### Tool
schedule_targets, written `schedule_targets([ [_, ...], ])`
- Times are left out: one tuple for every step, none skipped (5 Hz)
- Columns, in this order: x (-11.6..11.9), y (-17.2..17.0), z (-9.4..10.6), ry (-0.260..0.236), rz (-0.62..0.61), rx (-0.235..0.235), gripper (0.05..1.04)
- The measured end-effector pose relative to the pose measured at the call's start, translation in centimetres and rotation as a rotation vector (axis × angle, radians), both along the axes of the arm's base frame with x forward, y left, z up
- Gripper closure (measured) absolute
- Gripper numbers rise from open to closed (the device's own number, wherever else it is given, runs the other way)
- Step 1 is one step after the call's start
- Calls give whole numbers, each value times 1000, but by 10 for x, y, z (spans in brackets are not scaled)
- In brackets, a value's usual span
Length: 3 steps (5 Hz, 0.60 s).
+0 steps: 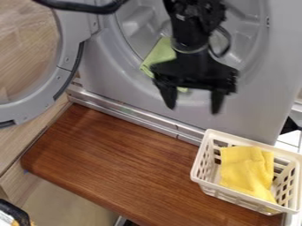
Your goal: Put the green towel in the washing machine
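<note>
1. in the camera view, a black two-finger gripper (193,108) hangs in front of the round opening (126,37) of a grey washing machine (242,119), its fingers (169,98) pointing down.
2. the jaws stand wide apart, with nothing held between their tips.
3. a green towel (158,55) lies at the lower part of the opening, partly hidden behind the gripper; one end slants up and inward, while a small piece shows below, just behind the gripper's body. whether the two touch cannot be told.
4. the machine's round door (44,99) stands swung open at the left of the view.
5. along the foot of the machine runs a metallic strip (133,113), with a reddish-brown wooden board (118,154) in front of it.
6. at the right of the view, a white slatted plastic basket (256,145) sits on the board, near the machine's front, a crumpled yellow towel (245,170) inside.
7. a thick black cable (77,6) crosses the upper left edge, above the door.
</note>
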<state>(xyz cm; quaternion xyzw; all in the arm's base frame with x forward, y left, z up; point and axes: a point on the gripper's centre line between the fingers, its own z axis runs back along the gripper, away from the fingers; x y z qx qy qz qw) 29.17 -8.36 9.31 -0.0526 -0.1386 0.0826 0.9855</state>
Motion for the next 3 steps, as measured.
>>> schedule_targets([
  [-7, -34, 9, 6, -72, -23, 83],
  [3, -68, 10, 15, -122, -21, 83],
  [13, -90, 12, 13, -158, -19, 83],
])
